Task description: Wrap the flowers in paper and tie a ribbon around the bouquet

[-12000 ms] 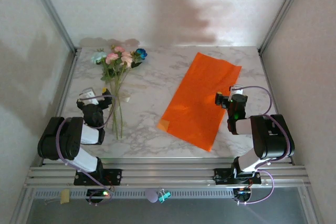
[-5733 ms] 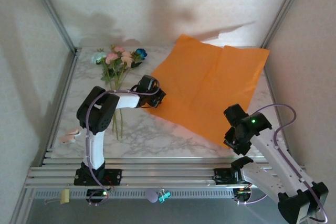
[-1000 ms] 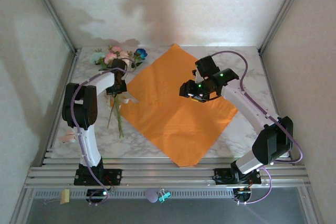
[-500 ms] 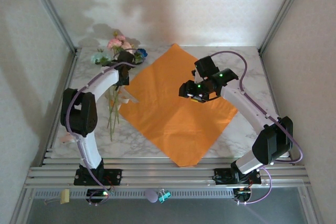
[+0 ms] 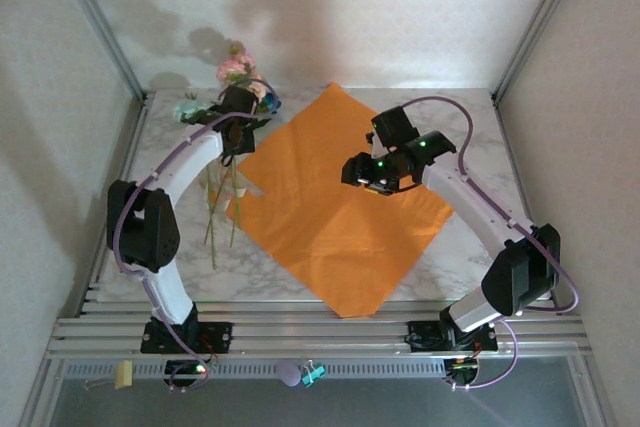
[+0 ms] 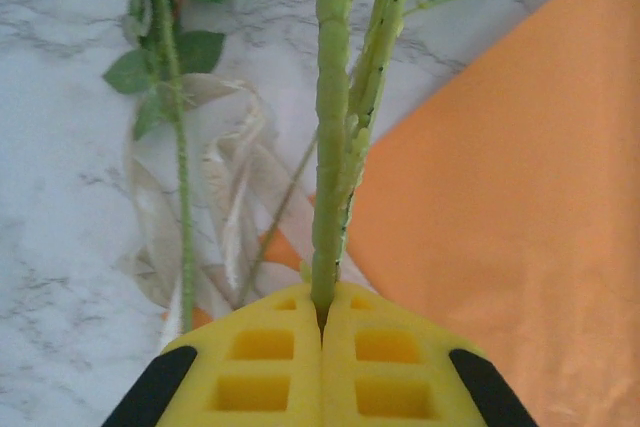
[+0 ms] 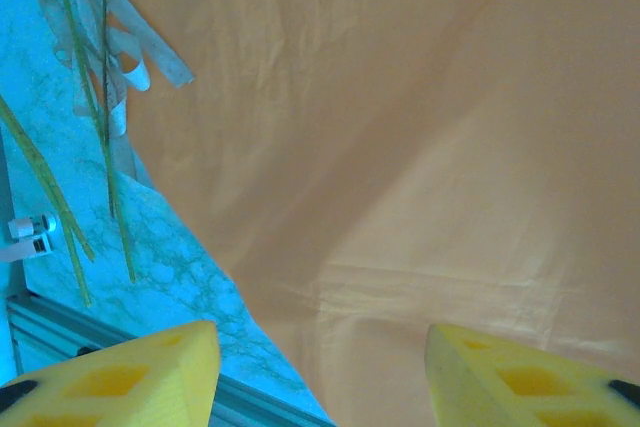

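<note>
While clenching pink-and-whitish long-stemmed artificial flowers [image 5: 236, 69], lengthwise twelve-to-six, in the left gripper [image 6: 322, 309], best swing toward four o'clock onto bright orange paper sheet [image 5: 340, 217] beneath gaping right gripper [image 7: 320, 357].

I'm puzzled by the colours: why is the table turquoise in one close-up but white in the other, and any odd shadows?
Right wrist view: a colour cast turns the marble table turquoise and washes the large orange paper sheet to pale peach. Left wrist view: natural colours, table white-grey, thin green flower stems sharp. Top external view: soft, broad shadows on the back wall.
</note>
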